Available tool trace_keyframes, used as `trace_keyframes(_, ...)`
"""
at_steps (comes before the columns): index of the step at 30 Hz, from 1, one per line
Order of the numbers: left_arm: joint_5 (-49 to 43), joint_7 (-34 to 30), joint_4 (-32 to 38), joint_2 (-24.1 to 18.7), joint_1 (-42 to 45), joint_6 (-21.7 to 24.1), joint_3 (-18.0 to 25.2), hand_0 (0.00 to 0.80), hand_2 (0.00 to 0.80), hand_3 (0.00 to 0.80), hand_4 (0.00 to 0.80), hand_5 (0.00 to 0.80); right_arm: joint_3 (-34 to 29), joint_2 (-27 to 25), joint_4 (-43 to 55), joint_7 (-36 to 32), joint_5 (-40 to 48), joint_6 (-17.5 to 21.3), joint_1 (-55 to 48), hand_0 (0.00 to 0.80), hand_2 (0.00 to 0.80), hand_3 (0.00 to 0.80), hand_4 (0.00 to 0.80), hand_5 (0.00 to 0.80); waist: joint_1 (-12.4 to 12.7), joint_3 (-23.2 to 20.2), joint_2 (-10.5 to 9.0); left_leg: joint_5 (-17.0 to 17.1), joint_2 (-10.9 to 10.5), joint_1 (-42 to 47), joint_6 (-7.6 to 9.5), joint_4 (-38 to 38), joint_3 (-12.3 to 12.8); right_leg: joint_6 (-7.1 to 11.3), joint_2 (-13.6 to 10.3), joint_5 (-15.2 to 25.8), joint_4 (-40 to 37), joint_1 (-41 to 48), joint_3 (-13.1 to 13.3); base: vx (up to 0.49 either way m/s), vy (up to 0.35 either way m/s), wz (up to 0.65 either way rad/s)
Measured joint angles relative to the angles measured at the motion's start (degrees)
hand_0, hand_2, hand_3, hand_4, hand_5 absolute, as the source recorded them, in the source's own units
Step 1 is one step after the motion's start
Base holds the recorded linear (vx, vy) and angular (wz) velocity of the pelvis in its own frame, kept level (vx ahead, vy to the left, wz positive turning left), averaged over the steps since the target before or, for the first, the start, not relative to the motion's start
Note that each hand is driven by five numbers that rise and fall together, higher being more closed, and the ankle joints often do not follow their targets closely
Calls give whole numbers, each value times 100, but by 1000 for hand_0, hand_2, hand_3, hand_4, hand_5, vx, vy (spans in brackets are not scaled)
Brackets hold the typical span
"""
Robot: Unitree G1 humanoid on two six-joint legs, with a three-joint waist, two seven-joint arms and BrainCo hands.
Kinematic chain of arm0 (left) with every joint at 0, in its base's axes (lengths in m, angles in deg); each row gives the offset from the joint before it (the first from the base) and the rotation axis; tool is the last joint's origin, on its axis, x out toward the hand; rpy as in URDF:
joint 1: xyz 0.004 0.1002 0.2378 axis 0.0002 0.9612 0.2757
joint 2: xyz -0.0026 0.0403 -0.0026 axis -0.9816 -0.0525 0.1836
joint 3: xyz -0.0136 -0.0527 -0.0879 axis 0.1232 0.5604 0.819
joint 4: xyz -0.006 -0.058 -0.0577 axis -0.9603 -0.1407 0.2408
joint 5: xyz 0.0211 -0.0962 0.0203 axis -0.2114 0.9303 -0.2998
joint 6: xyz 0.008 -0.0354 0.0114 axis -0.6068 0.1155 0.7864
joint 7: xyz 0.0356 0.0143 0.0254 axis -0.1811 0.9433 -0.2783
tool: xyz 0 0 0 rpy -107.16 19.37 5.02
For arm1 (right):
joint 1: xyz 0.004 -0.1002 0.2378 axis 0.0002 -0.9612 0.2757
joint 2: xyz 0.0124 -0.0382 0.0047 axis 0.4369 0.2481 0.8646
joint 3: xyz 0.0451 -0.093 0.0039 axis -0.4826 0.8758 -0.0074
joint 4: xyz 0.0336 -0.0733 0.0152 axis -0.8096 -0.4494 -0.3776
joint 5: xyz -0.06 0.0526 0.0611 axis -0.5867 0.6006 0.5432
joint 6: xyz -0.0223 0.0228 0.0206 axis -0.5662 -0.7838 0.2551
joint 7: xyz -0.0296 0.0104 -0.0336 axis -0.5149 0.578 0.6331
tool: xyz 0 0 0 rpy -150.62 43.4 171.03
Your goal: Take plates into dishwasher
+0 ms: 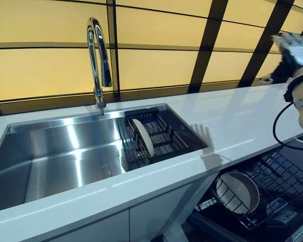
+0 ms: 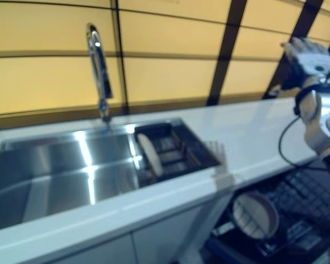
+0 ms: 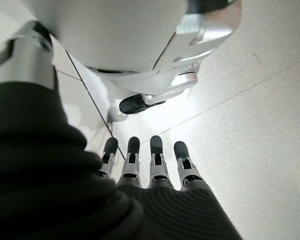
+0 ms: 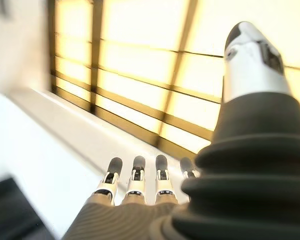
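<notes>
We are seeing one plate (image 1: 142, 137) standing on edge in the dark wire rack (image 1: 161, 132) at the right end of the steel sink (image 1: 55, 161), its flat faces turned toward the sink's two ends and its rim running front to back. The right hand (image 1: 296, 48) is hanging raised above the far right of the white bench (image 1: 242, 118), well apart from that plate and up and to its right; its fingers (image 4: 135, 172) are lying straight and spread, holding nothing. The left hand (image 3: 155, 180) is showing only in its own wrist view, down by the pale floor, its fingers also straight and empty. We judge the right hand the nearer one, so the coming reach would be running leftward and down into the rack, with the fingers closing across the thin rim from above. A second plate (image 1: 236, 191) is already sitting tilted in the open dishwasher rack (image 1: 278, 171) below the bench edge at lower right, so we judge the task partly done. The plates are looking smooth, round, pale and glossy, likely slippery. The sink is brushed metal with bright streaks, and a tall curved chrome tap (image 1: 97, 55) is standing behind it. Both racks are thin dark wire, and the bench top is smooth and shiny.
</notes>
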Motion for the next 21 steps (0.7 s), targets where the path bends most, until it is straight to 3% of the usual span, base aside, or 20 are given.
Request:
trace_keyframes(1,0,5,0,0,2,0,1,0,0,0,0,0,46,-1,43,10,-62,92,0,0,0,0,0,0,-2,-9,-8,0,0,-1,0,0,-3,0,0,-1,0,0,-2,12,-21,4)
trace_keyframes(10,40,58,46,-19,18,3,-4,0,0,0,0,0,1072,-66,315,225,-1093,2251,223,0,0,0,0,0,171,-104,-132,33,-12,-106,-2,4,-196,-1,1,-41,0,15,-205,11,-19,11)
trace_keyframes(16,98,67,159,-23,68,21,0,0,0,0,0,0,1474,-7,410,179,-1475,2797,428,0,0,0,0,0,316,-99,-162,39,-47,-158,-3,8,-286,2,-6,-67,-1,15,-299,44,-16,8)
trace_keyframes(21,101,88,211,-32,73,37,1,0,0,0,0,0,1482,18,522,129,-1638,2917,515,0,0,0,0,0,450,-60,-194,48,-55,-204,-6,26,-331,6,-3,-74,0,-7,-347,20,-32,5)
